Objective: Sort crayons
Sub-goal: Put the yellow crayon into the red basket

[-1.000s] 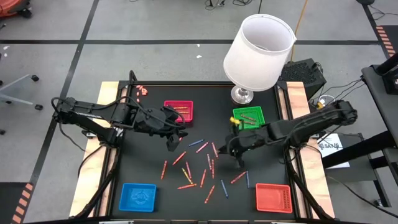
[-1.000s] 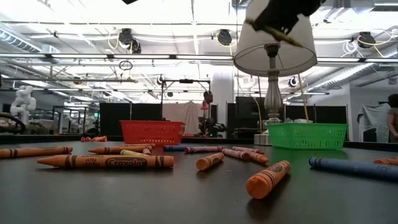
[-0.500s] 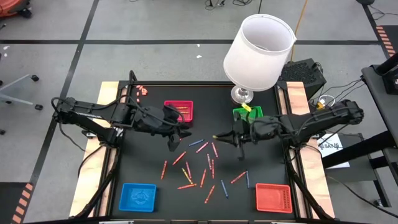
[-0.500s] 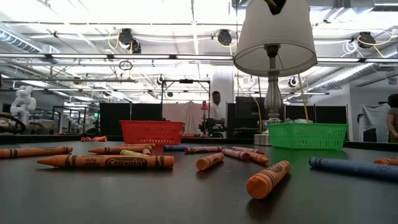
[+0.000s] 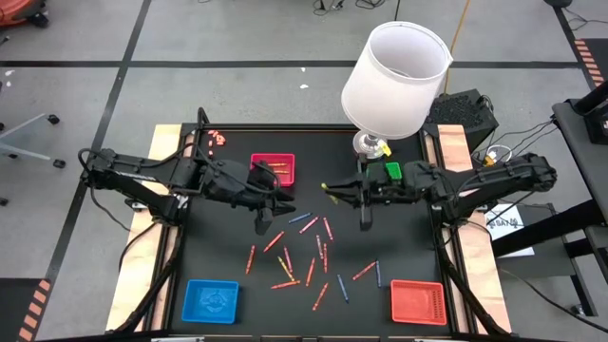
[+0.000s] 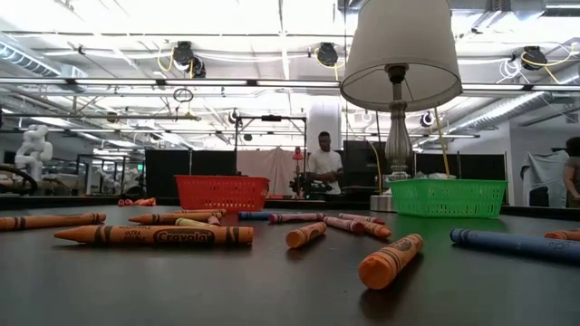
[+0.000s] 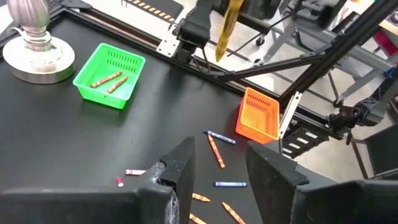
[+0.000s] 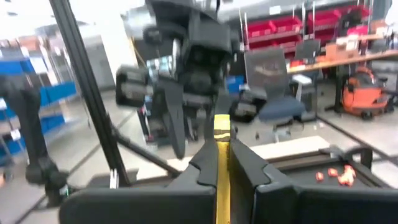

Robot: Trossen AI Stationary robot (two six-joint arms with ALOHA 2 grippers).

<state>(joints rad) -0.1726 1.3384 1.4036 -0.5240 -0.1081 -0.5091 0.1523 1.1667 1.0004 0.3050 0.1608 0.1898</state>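
Hovering with fingers spread and empty at nine o'clock, the left gripper (image 5: 269,201) is idling while the right gripper (image 5: 334,191), pinching a yellow crayon (image 8: 222,163) above the loose crayons (image 5: 302,255), is risking dropping it short of the green tray (image 7: 109,76).

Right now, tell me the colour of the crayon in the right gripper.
Yellow crayon; the right wrist view shows it best.

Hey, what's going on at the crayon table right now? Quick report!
Right gripper shut on a yellow crayon, raised near the green tray. Left gripper open, empty, above the loose crayons. Lamp stands beside the green tray.
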